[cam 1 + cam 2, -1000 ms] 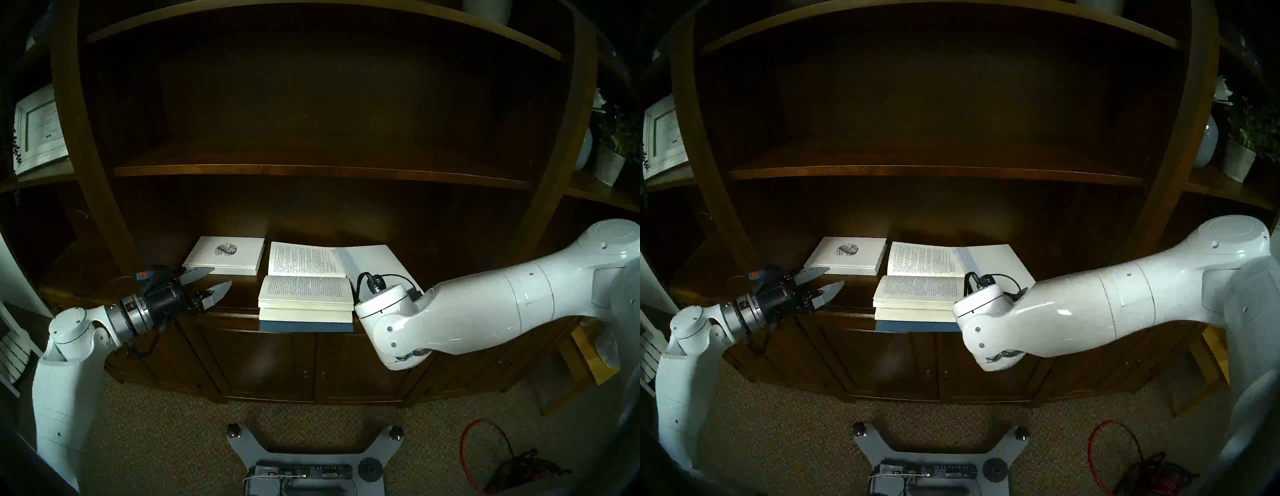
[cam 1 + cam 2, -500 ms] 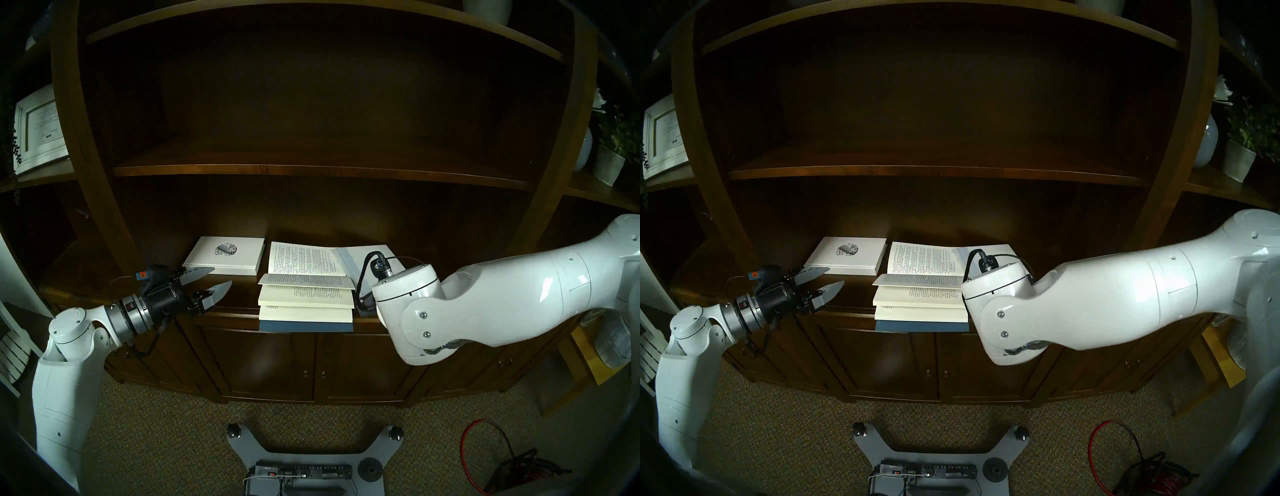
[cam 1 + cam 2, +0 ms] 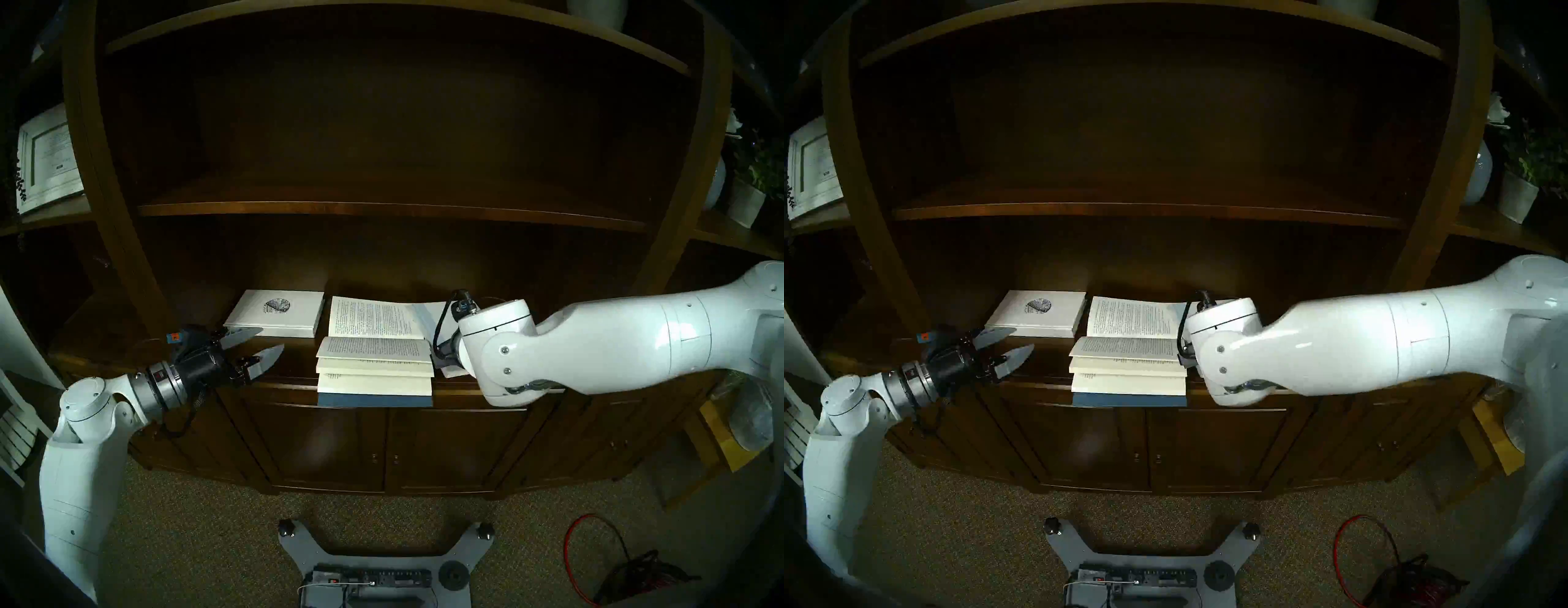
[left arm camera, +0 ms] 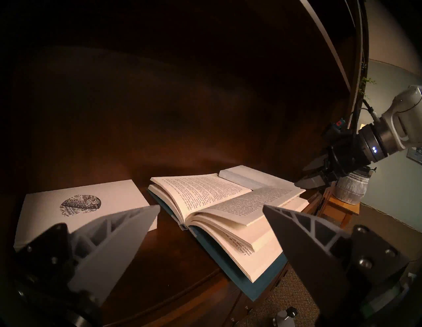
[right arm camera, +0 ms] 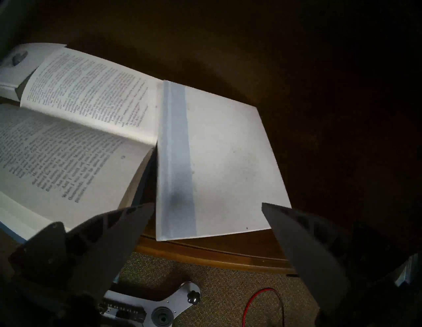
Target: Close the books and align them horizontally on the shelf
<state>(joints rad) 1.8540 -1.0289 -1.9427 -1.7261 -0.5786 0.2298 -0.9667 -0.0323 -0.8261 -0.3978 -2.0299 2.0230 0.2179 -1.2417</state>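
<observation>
on the shelf (image 3: pixel 292 373) the blue book (image 3: pixel 375 361) lies open; left gripper (image 3: pixel 259 346) and right gripper (image 5: pixel 207 212) both spread, empty

Dim scene; fisheye curvature and a dark rim in all views. Light falls from the front onto the open book (image 3: pixel 375 339), pages bright, while the bookcase (image 3: pixel 382 127) interior sinks into brown shadow. Right wrist view soft and blurred; glare on the right arm (image 3: pixel 615 339).

So the left gripper (image 3: pixel 268 344) hangs open over the shelf (image 3: pixel 292 373), open blue book (image 3: pixel 375 369) just off its fingertips' right.
</observation>
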